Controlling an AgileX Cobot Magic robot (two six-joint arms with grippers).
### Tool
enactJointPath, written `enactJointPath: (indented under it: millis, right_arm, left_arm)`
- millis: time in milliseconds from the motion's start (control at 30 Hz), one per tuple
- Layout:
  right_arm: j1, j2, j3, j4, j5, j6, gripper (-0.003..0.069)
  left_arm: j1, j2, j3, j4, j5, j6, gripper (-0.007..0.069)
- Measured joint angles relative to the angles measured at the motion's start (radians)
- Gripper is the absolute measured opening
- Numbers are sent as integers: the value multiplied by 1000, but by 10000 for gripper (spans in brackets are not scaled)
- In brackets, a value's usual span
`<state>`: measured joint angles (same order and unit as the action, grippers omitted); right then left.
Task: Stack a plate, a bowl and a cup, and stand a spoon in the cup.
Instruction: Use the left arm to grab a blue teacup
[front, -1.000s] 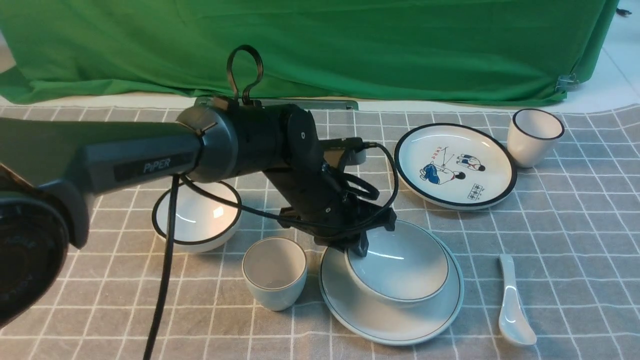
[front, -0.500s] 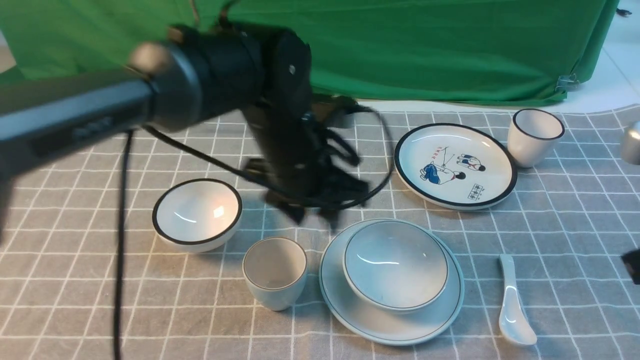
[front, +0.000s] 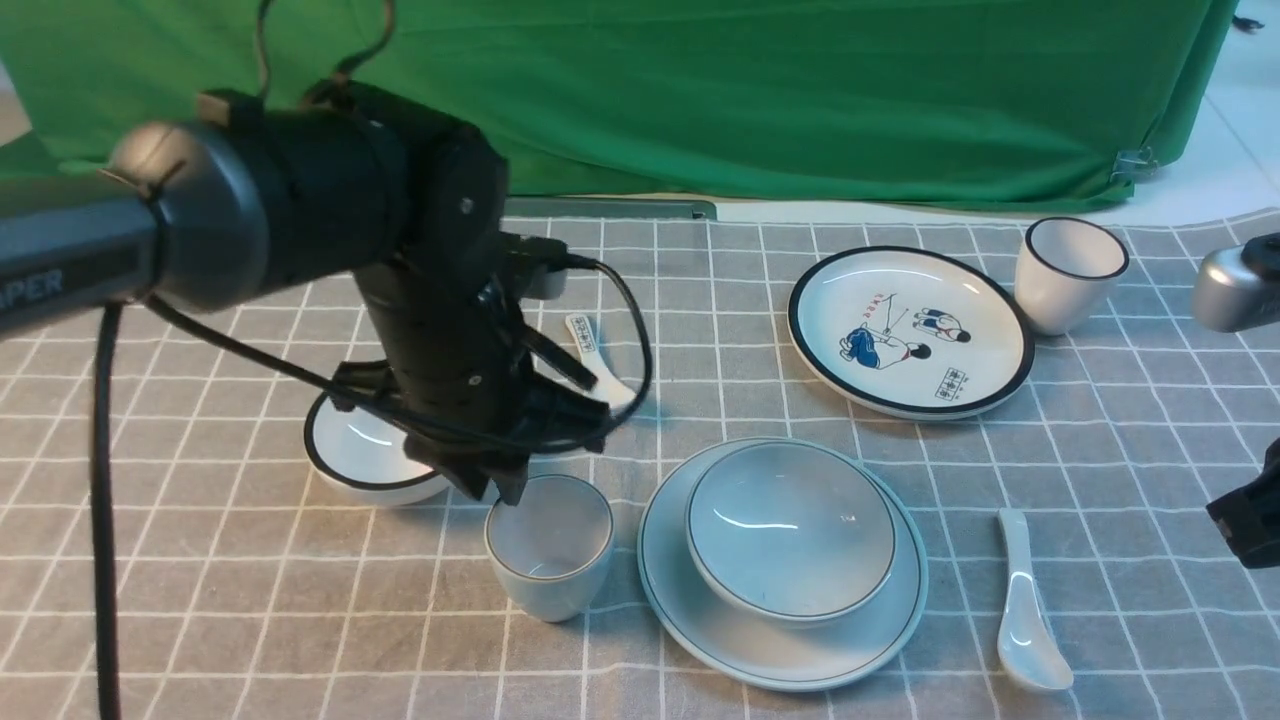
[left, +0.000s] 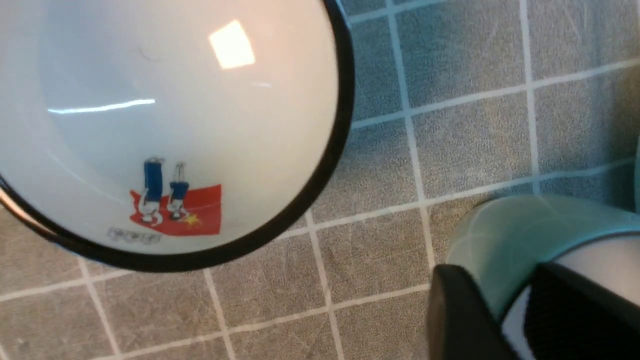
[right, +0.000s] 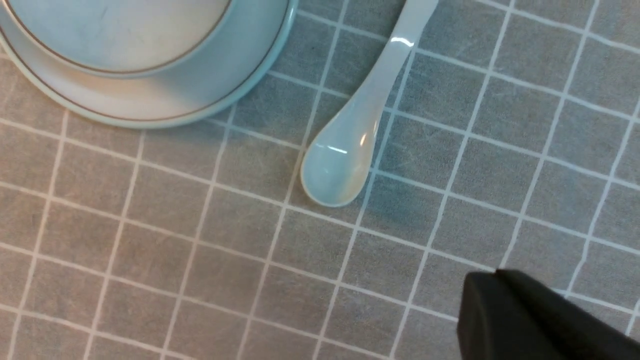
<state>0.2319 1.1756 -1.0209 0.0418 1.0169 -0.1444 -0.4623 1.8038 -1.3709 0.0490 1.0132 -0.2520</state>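
The pale bowl (front: 790, 530) sits in the pale plate (front: 760, 650) at the front middle; both also show in the right wrist view, bowl (right: 115, 30) and plate (right: 150, 107). The pale cup (front: 550, 560) stands upright to the left of the plate. My left gripper (front: 497, 490) is at the cup's far-left rim. In the left wrist view it (left: 505, 280) is open, one finger outside and one inside the cup's wall (left: 525, 225). The white spoon (front: 1025, 610) lies to the right of the plate. My right gripper (front: 1245, 525) is shut, beside and above the spoon (right: 350, 145).
A black-rimmed bowl (front: 365, 450) sits just left of my left gripper, close to the cup. A small printed spoon (front: 590, 350) lies behind it. A cartoon plate (front: 910, 330) and a black-rimmed cup (front: 1070, 270) stand at the back right. A green cloth hangs behind the table.
My left arm has lifted away from the bowl on the plate, swung left and come down at the cup's rim. The right arm has come into view at the right edge.
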Motion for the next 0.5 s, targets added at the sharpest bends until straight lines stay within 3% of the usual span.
enactJointPath:
  millis: [167, 267, 367, 500]
  right_arm:
    - [0, 0, 0, 0, -7, -4, 23]
    - [0, 0, 0, 0, -21, -4, 23]
    - [0, 0, 0, 0, -32, -4, 23]
    - [0, 0, 0, 0, -44, -4, 23]
  left_arm:
    - [25, 6, 24, -38, -25, 39, 447]
    - [25, 11, 70, -63, -79, 43, 488]
    - [25, 24, 91, -67, -92, 44, 440]
    - [25, 30, 100, -79, -97, 68, 212]
